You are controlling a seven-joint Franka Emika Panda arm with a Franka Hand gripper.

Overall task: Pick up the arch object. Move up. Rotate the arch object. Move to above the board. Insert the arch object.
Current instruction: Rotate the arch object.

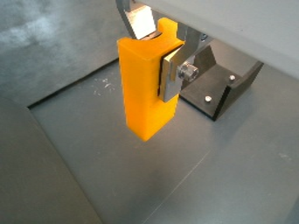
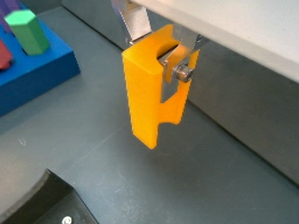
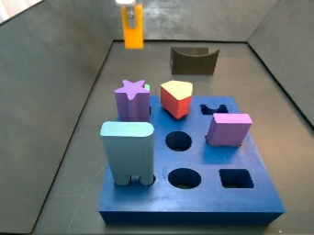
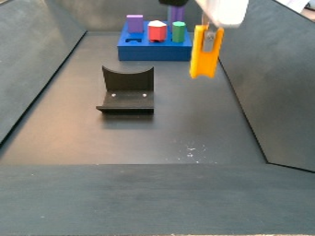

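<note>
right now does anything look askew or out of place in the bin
Nothing stands out. The gripper holds the arch object upright in the air, clear of the floor, away from the board. The fixture sits flat on the floor.

Dark grey floor, grey walls.
</note>
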